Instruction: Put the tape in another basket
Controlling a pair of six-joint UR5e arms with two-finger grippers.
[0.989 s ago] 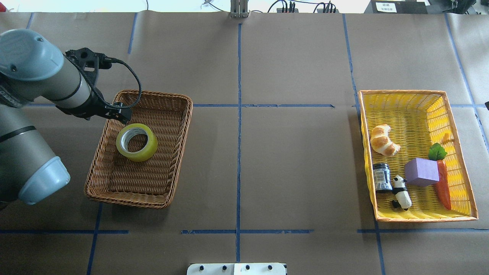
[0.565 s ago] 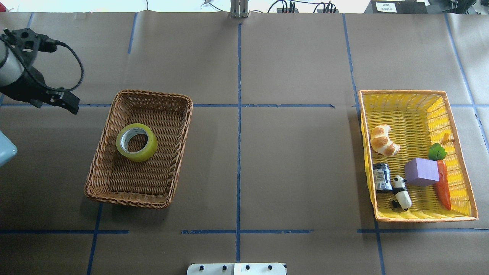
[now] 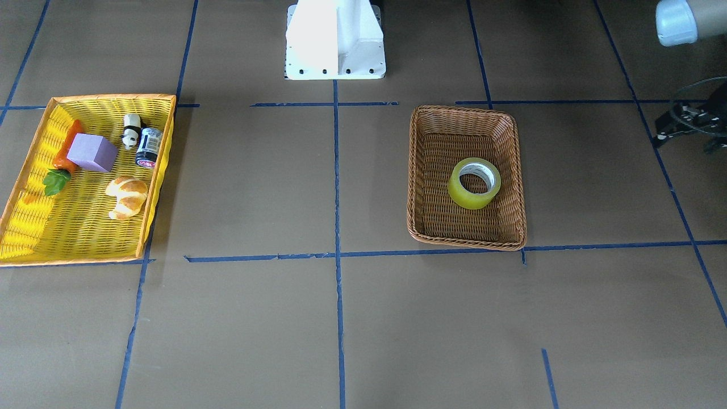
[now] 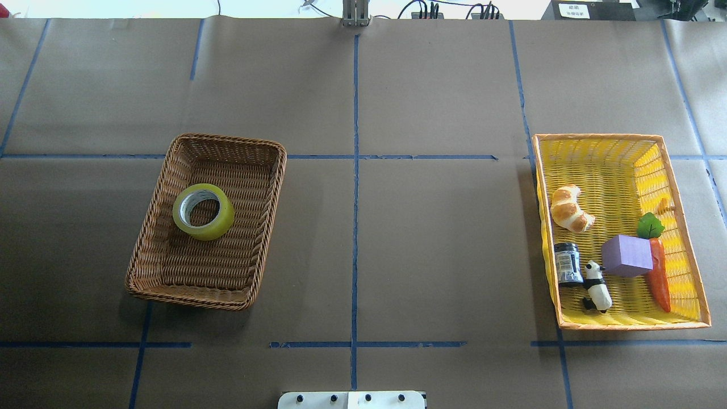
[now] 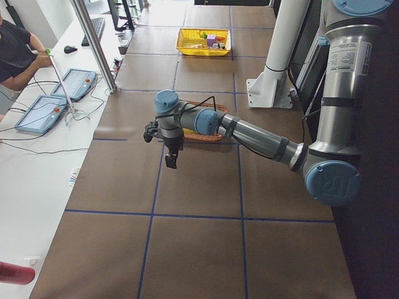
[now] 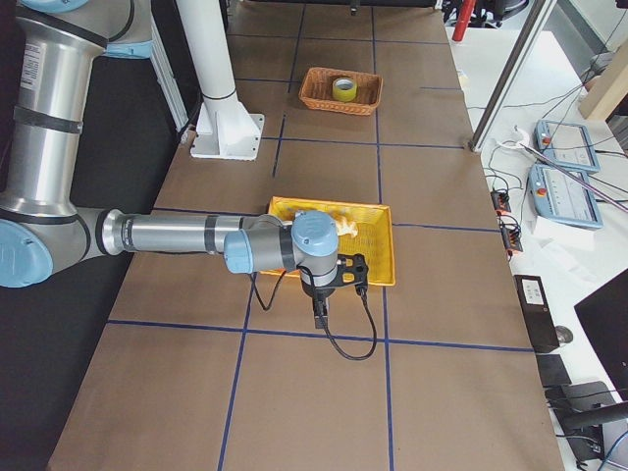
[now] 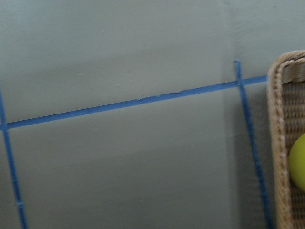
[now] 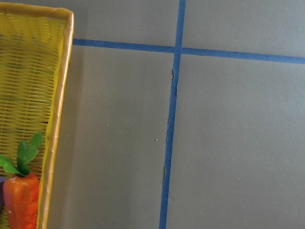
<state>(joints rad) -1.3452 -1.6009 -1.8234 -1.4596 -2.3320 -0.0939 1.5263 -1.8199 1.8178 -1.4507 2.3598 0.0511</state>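
Note:
The tape point(image 4: 220, 222), a yellow-green roll, lies flat in the brown wicker basket point(image 4: 187, 296); it also shows in the front view point(image 3: 463, 197) with the basket point(image 3: 466, 239). My left gripper point(image 3: 661, 134) hangs over bare table well to the left of the basket and apart from it. In the left side view it point(image 5: 171, 163) points down. It is open. The left wrist view shows mostly bare table, with the basket's rim point(image 7: 280, 143) and a sliver of tape point(image 7: 299, 164). My right gripper point(image 6: 319, 319) hangs just outside the yellow basket; I cannot tell its state.
The yellow basket point(image 4: 596, 137) at the right holds a croissant point(image 4: 569, 209), a purple block point(image 4: 626, 255), a carrot point(image 4: 660, 275), a panda point(image 4: 597, 288) and a black jar point(image 4: 568, 263). The robot's white base point(image 3: 335, 40) stands at the middle of the table's edge.
My left arm has pulled back from the tape to the left and out of the overhead view. The tape has stayed in the brown basket.

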